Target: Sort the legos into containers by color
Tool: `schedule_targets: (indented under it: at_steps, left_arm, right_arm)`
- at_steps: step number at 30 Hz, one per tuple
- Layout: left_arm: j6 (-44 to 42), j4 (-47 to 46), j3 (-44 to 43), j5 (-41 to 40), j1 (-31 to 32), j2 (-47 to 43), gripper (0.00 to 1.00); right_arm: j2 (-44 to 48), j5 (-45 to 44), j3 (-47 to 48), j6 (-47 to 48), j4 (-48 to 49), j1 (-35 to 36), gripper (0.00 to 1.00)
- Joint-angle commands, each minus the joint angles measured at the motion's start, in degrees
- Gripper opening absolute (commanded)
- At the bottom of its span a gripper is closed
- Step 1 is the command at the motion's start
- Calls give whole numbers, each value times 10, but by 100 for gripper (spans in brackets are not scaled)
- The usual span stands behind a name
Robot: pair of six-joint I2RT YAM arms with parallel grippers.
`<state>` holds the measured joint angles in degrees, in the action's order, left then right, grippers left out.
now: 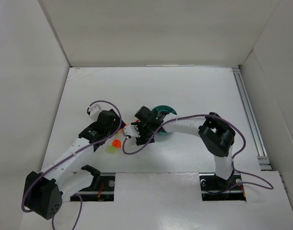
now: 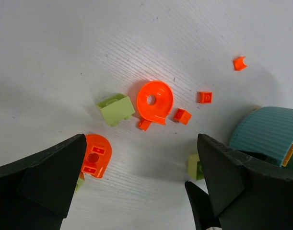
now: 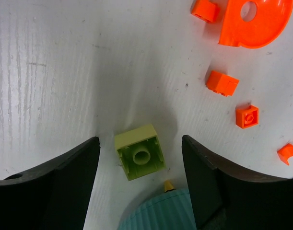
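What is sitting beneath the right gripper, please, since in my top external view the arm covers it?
Observer: A small lime green square plastic brick lies hollow side up on the white table, between the open fingers of the right gripper, touching neither.
Operator: Thank you. How near is the dish?
Observer: The ribbed wall of the round teal plastic dish is right beside that brick, seemingly not touching it.
Operator: And what does the left gripper have in front of it?
Observer: The left gripper hangs open, and a flat orange round plastic piece with a centre hole lies on the table just ahead of its fingers.
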<state>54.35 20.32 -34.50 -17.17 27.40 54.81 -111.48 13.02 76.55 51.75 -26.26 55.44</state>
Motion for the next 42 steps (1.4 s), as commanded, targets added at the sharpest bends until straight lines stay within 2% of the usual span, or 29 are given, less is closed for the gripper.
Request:
schedule_targets:
  at_steps: [1, 7, 10, 11, 15, 18, 21, 25, 31, 37, 42]
  left_arm:
    - [-16, -10, 8, 6, -12, 5, 100]
    - [-21, -21, 8, 6, -17, 10, 100]
    - [-21, -26, 8, 6, -23, 15, 100]
    - [-21, -26, 8, 6, -23, 15, 100]
    - [-21, -27, 8, 6, -23, 15, 100]
    - [-21, -27, 14, 6, -23, 10, 100]
    - [-21, -27, 14, 6, -23, 10, 100]
    - [-21, -27, 19, 11, -23, -7, 100]
    - [-21, -32, 25, 34, -23, -13, 100]
    - [-21, -32, 32, 45, -23, -13, 100]
    - [-21, -44, 32, 57, -23, -13, 100]
  right_arm:
    - [-14, 30, 25, 7, -11, -8, 73]
    - [-19, 18, 31, 7, -17, -18, 73]
    - [-19, 32, 31, 7, -17, -18, 65]
    - [-19, 32, 31, 7, -17, -18, 56]
    - [-3, 40, 26, 7, -10, -18, 36]
    - [27, 67, 12, 7, 14, -18, 32]
    - [70, 111, 1, 7, 39, -18, 32]
    - [151, 123, -36, -18, 99, -18, 28]
    - [264, 77, -116, -96, 157, -59, 28]
    - [365, -14, -213, -175, 157, -106, 27]
    - [459, -28, -291, -211, 157, -153, 28]
